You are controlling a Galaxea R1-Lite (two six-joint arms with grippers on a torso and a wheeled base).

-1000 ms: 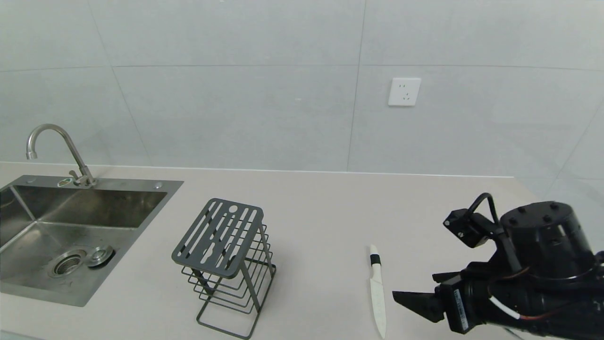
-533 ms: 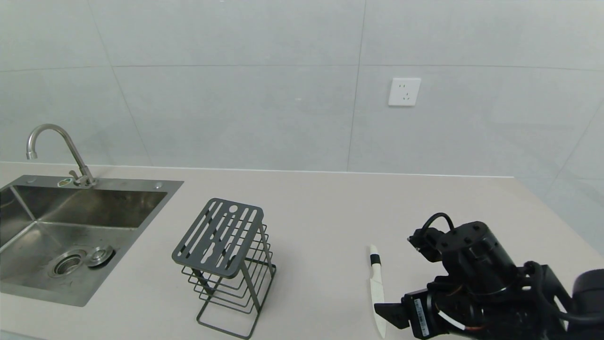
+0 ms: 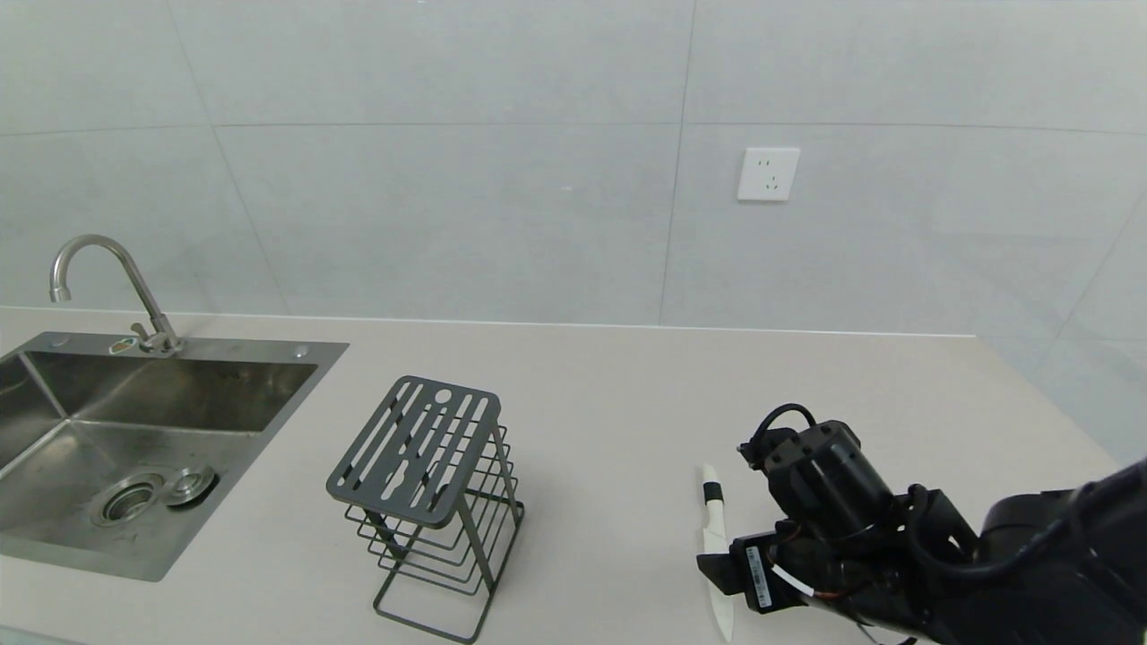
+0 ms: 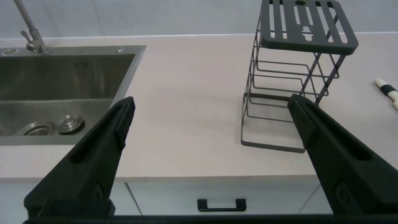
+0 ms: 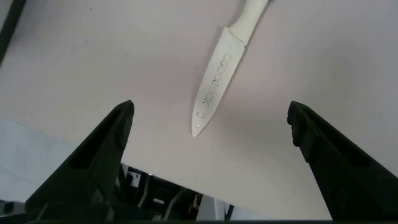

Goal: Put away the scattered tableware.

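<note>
Pale desk, tiled wall; right gripper has swung in over white knife, jaws spread, nothing held; grasp likely next, then rack; left gripper also released

My head camera sits high, looking forward and down over the bench to the wall. It takes in the sink, rack and knife from some way off. My left wrist camera is low by the bench's front edge, facing across it between the left pincer fingers. It shares the sink, the rack and the knife's handle with the head camera. My right wrist camera looks steeply down, close over the knife, between the right pincer fingers.
</note>
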